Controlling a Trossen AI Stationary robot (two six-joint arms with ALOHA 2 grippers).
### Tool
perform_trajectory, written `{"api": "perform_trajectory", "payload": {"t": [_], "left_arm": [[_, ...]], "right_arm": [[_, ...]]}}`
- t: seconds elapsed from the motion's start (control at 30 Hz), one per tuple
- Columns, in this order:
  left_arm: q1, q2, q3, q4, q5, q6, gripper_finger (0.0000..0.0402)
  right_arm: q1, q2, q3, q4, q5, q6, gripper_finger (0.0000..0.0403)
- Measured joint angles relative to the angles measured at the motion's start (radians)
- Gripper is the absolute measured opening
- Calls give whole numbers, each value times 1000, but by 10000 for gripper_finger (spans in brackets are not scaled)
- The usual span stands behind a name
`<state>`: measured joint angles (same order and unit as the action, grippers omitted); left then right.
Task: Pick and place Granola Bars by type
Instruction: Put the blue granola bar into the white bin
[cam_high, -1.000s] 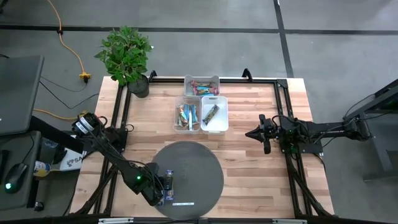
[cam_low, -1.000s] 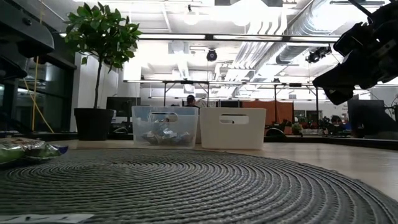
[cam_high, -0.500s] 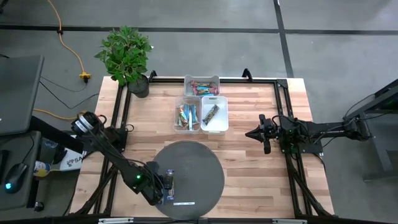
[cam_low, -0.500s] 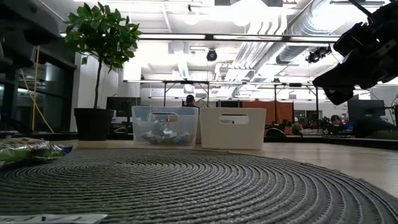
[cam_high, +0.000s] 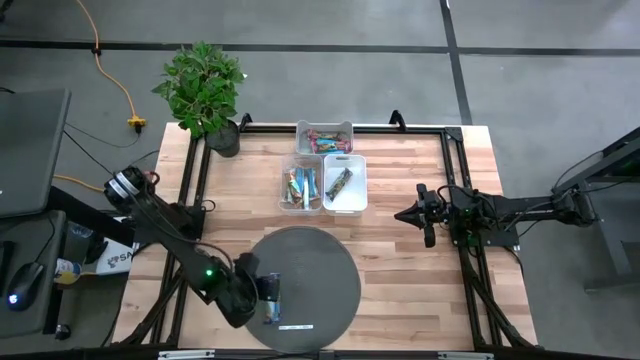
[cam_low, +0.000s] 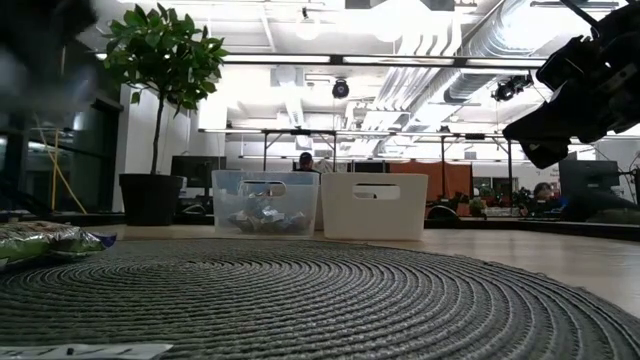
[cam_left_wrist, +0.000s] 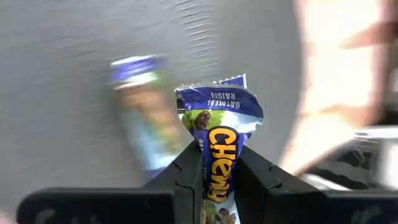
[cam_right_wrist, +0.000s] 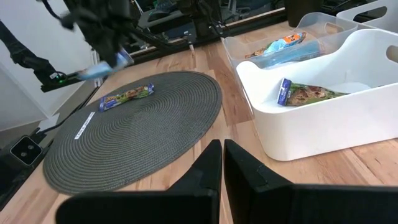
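Note:
My left gripper (cam_high: 262, 300) hangs over the near left part of the round grey mat (cam_high: 320, 270), shut on a blue granola bar (cam_left_wrist: 219, 121). The right wrist view also shows this blue granola bar (cam_right_wrist: 107, 67) raised above the mat. A second blue bar (cam_right_wrist: 126, 96) lies flat on the mat just beyond it, and the low view shows this second bar (cam_low: 45, 241) too. My right gripper (cam_right_wrist: 222, 163) waits shut at the table's right side, clear of everything. My left gripper pinches the blue bar between its two fingers, on the wrapper's two long side edges. The bar's crimped end (cam_left_wrist: 214, 90) sticks out past the fingertips. The fingers slant down toward the mat. The bar is lifted clear of the mat.
Three bins stand at the table's far middle: a clear one (cam_high: 325, 138) with pink bars, a clear one (cam_high: 301, 186) with blue and orange bars, and a white one (cam_high: 345, 183) with a green bar. A thin white strip (cam_high: 293, 326) lies on the mat's near edge. A potted plant (cam_high: 205, 90) stands far left.
My left gripper has gone up from the mat and tipped, still shut on the blue bar, which is now lifted clear. The second blue bar has stayed flat on the mat.

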<state>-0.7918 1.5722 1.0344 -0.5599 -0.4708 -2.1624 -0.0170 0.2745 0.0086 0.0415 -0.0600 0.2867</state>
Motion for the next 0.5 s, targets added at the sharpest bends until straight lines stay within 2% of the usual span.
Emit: {"api": "perform_trajectory", "payload": {"t": [0.13,0.23,0.33,0.5], "left_arm": [[8,-48,0,133,-172,119,61],[38,-73,1,255,-233,261,61],[96,-85,20,390,-225,442,61],[233,-82,126,436,-97,706,61]], "right_arm": [[0,0,0,0,0,0,0],[0,0,0,0,0,0,0],[0,0,0,0,0,0,0],[0,0,0,0,0,0,0]]}}
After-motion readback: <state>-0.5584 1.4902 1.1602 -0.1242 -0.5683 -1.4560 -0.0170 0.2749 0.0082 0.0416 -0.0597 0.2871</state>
